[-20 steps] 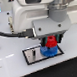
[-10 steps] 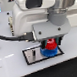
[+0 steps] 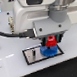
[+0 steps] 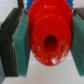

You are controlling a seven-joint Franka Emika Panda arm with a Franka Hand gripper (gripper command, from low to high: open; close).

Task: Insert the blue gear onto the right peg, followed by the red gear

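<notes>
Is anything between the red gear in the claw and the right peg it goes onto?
Nothing foreign shows. The claw holds the red gear directly above the blue gear, which already sits on the plate. The right peg's tip shows just below the red gear.

My gripper's pads (image 4: 20, 45) look like matt teal rubber; the red gear (image 4: 50, 35) is glossy smooth plastic, like the blue gear (image 3: 48, 51).

Setting: robotics lab or test bench. Evidence: white industrial robot arm (image 3: 37, 9) with black cable (image 3: 11, 34); plain white surface (image 3: 13, 65); grey, black-rimmed fixture plate (image 3: 32, 56) lying on it; bare, uniform surroundings with no domestic furnishings visible.
</notes>
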